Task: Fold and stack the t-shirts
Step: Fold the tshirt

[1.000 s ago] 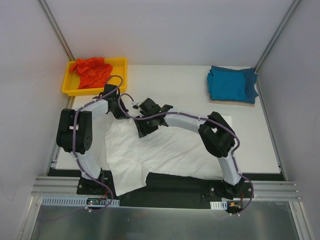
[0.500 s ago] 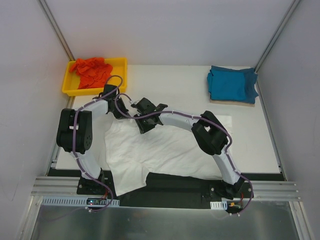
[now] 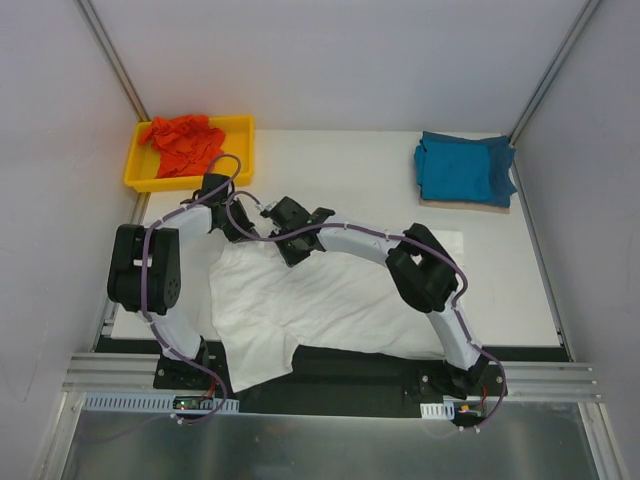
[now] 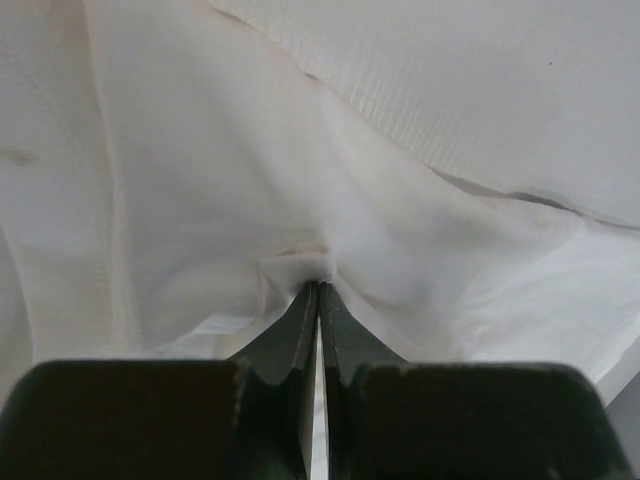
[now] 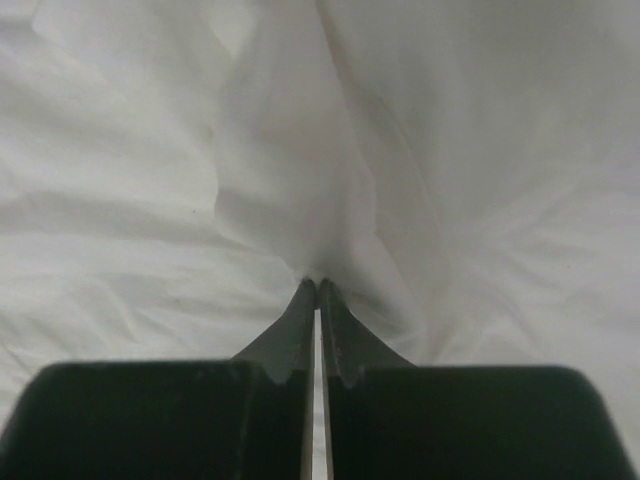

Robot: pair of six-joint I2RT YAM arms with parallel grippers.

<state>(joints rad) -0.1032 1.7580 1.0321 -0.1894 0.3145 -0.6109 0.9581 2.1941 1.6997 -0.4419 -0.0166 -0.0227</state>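
White table [image 3: 350, 170], grey walls around. White t-shirt [image 3: 330, 300]: spread at centre frame, lower edge hanging over the table's near side. Left gripper [image 4: 318, 290]: jaws clenched on a pinch of its cloth. Right gripper [image 5: 317, 285]: likewise clenched on a fold. Teal-blue t-shirt [image 3: 462, 168]: folded, upper right. Orange-red t-shirt [image 3: 183, 142]: crumpled in yellow tray [image 3: 245, 135], upper left.

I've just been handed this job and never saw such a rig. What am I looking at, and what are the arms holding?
The wide picture looks down on two robot arms bolted at the near edge of a table. The two close-ups come from cameras on their wrists. A white cloth t-shirt lies spread on it; the left gripper and right gripper each pinch a fold of it, shut. A folded teal-blue t-shirt sits far right; a crumpled orange-red t-shirt lies in the yellow plastic tray far left.
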